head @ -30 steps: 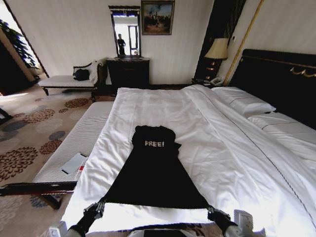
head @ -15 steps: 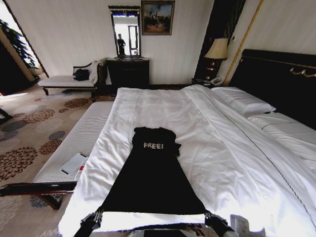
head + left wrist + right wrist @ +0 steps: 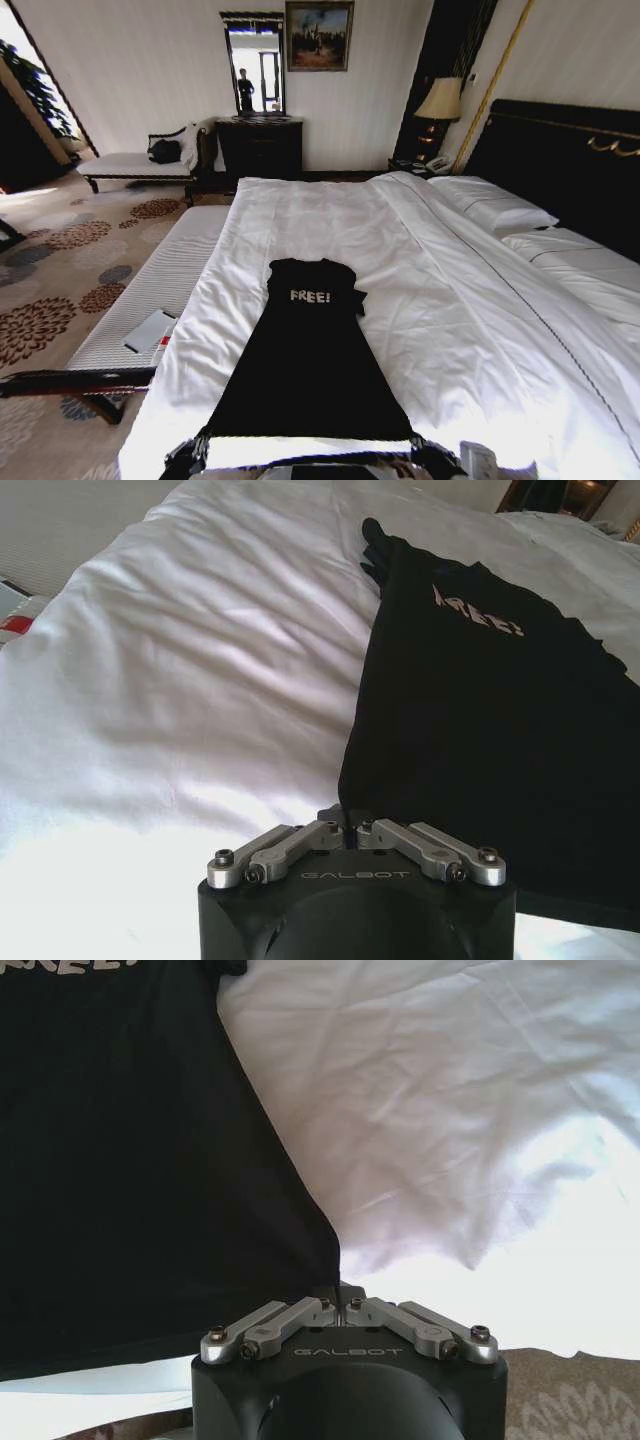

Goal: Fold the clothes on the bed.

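- A white-cushioned bench [image 3: 165, 285] stands along the bed's left side, with a flat grey item lying on it.
- The left gripper [image 3: 196, 447] sits at the bed's near edge, its fingers [image 3: 330, 822] pressed together on the hem's left corner.
- The black garment with white "FREE!" lettering [image 3: 312, 355] lies flat and stretched out on the white bed [image 3: 450, 300], neckline pointing away from the robot, hem nearest it.
- The right gripper [image 3: 425, 447] pinches the hem's right corner, its fingers [image 3: 345, 1298] closed on the fabric.
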